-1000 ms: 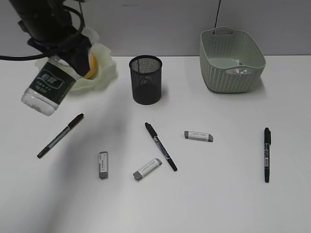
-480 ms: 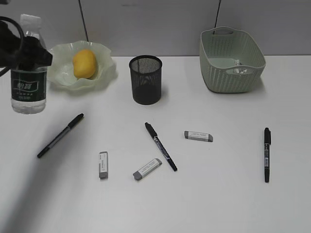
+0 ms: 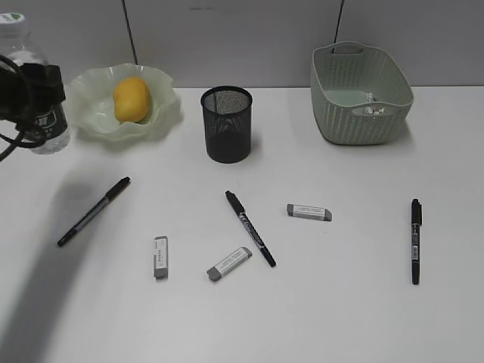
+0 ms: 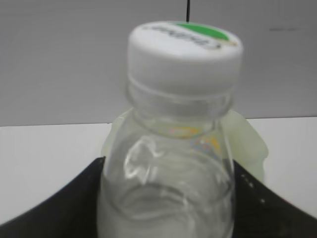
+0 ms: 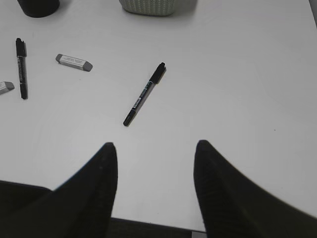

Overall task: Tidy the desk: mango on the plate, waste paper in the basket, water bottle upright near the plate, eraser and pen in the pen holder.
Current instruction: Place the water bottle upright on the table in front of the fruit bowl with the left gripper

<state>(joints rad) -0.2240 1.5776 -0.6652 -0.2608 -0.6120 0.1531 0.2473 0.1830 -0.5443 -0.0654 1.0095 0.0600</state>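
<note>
The water bottle (image 3: pixel 30 91) hangs upright in the air at the far left, just left of the plate (image 3: pixel 165 106), with my left gripper (image 3: pixel 36 98) shut on its body. The left wrist view shows its white-and-green cap (image 4: pixel 185 49) and the clear body between black fingers (image 4: pixel 54 203). The mango (image 3: pixel 130 98) lies on the plate. White waste paper (image 3: pixel 370 107) sits inside the basket (image 3: pixel 359 121). Three pens (image 3: pixel 94 210) (image 3: pixel 250 228) (image 3: pixel 415 240) and three erasers (image 3: pixel 160 256) (image 3: pixel 229 263) (image 3: pixel 308 212) lie on the desk in front of the pen holder (image 3: pixel 226 123). My right gripper (image 5: pixel 154 148) hangs open over bare desk, near a pen (image 5: pixel 144 93).
A grey wall runs behind the desk (image 3: pixel 340 318). In the right wrist view an eraser (image 5: pixel 74 62) and another pen (image 5: pixel 21 68) lie to the left, and the desk's near edge (image 5: pixel 148 225) runs between my fingers.
The left gripper swung the bottle from tilted in front of the plate to upright, then carried it back and left beside the plate. The mango is uncovered again.
</note>
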